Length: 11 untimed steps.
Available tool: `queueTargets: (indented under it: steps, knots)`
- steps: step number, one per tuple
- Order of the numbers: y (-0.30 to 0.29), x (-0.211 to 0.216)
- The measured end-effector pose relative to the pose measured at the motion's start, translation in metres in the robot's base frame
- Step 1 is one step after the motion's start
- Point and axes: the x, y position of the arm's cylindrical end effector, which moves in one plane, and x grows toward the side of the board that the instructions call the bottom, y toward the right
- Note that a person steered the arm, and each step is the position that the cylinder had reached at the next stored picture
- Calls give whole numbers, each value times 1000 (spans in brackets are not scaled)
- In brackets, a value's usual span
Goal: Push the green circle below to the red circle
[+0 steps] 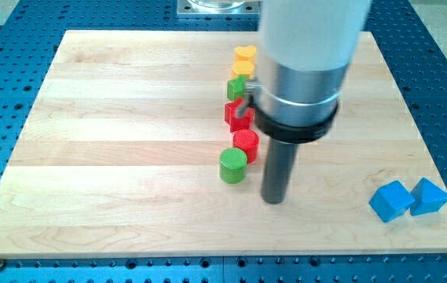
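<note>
Though the green ribbed plastic cylinder (the task's green circle) (233,167) already sat at the lower-left of the red ribbed plastic cylinder (246,145), touching or nearly so, it was not squarely below it, so the step in hand looked like a final nudge toward the view's right. My tip (275,200), the lower end of the dark straight rod, held nothing and rested on the pale wooden board (113,141), just right of both cylinders and slightly lower than the green one, not touching either. To do it well, I judged the tip should swing round the bottom to the green cylinder's left side and push gently rightward, keeping off the red one. Above the red cylinder stood a red star-like block (239,115), a small green block (236,87) and two yellow blocks (244,58), all largely clear of the arm's wide grey body. Two blue cubes (408,199) lay side by side at the lower right. The arm's upper part was cut off by the view's top.
</note>
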Motion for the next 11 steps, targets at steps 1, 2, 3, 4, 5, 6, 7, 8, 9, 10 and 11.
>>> queueTargets:
  steps: [1,2,3,4,5,6,7,8,9,10,11]
  knots:
    - [4,-4]
    - [-2,-29]
    - [-7,-41]
    - [-7,-42]
    - [-11,-60]
    - [-13,-66]
    - [-18,-68]
    - [-19,-68]
    - [-21,-68]
    - [-5,-68]
    - [15,-40]
